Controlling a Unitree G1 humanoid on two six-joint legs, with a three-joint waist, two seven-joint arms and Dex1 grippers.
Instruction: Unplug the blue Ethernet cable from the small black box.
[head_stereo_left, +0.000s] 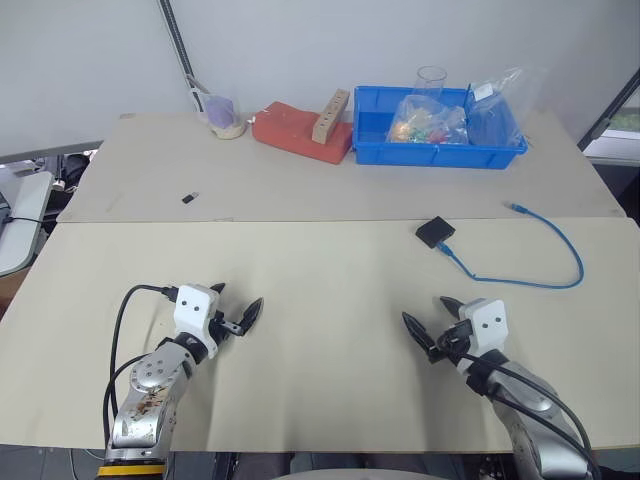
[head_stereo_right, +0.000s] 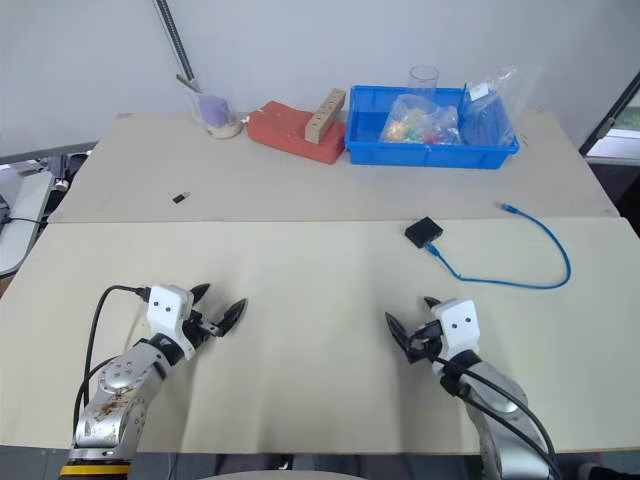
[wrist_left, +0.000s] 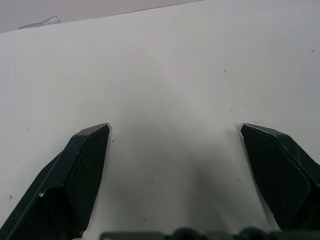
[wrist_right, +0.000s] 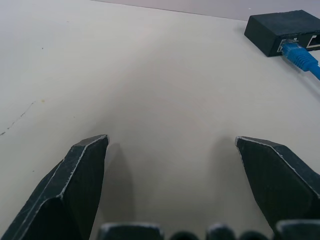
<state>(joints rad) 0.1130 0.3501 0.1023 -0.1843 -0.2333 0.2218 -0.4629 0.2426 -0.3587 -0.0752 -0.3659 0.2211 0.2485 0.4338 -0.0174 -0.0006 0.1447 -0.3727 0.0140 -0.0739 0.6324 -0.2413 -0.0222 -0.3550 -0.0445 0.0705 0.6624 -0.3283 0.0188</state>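
Both grippers stand with jaws spread wide and hold nothing. Left gripper (head_stereo_left: 232, 308) hovers low over the near left of the table (head_stereo_left: 320, 290); right gripper (head_stereo_left: 432, 325) hovers low over the near right.

Task object location: the small black box (head_stereo_left: 435, 232) lies flat on the table, ahead of the right gripper and well apart from it. The blue Ethernet cable (head_stereo_left: 560, 240) is seated in a port on the near face of the box, as the right wrist view confirms. From there it loops out to the right and back, its free plug resting on the table.

Task status: not started. The plug is not yet removed, and neither gripper touches box or cable. Remaining, as judged: approach, steady the box, grasp the cable at the plug, withdraw it.
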